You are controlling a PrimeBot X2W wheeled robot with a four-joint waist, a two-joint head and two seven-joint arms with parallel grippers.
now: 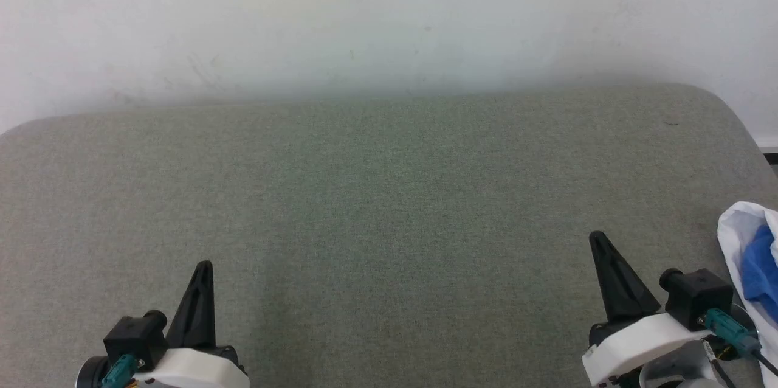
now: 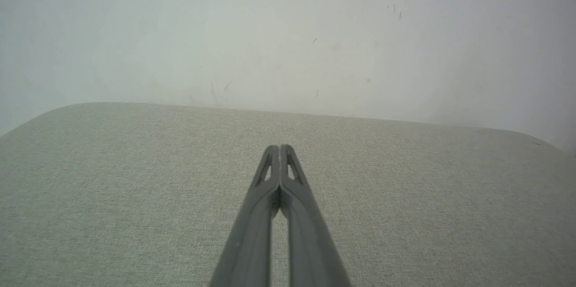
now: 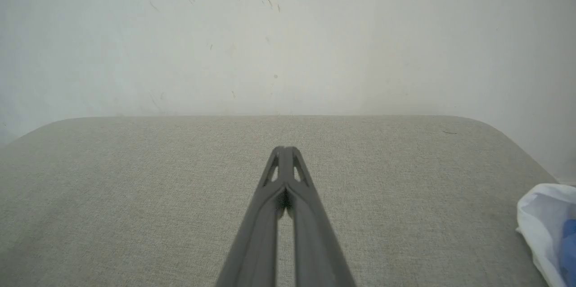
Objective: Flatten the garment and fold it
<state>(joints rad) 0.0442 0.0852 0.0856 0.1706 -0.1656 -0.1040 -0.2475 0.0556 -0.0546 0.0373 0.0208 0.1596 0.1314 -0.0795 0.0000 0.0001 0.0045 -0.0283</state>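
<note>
The garment [image 1: 750, 266] lies bunched at the right edge of the grey-green padded surface, white cloth with a bright blue patch showing; most of it runs out of the head view. The right wrist view catches it as a white and blue heap [image 3: 546, 228] at the lower right. My right gripper [image 1: 598, 237] is shut with nothing in it, a little left of the garment and apart from it; in the right wrist view its fingertips [image 3: 284, 150] meet over bare fabric. My left gripper [image 1: 205, 266] sits at the lower left, also shut and holding nothing [image 2: 280, 147].
The padded surface [image 1: 377, 193] spreads wide between and beyond both grippers, with rounded far corners. A pale scuffed wall [image 1: 389, 17] rises right behind its far edge. A dark strip of floor edge [image 1: 771, 158] shows at the far right.
</note>
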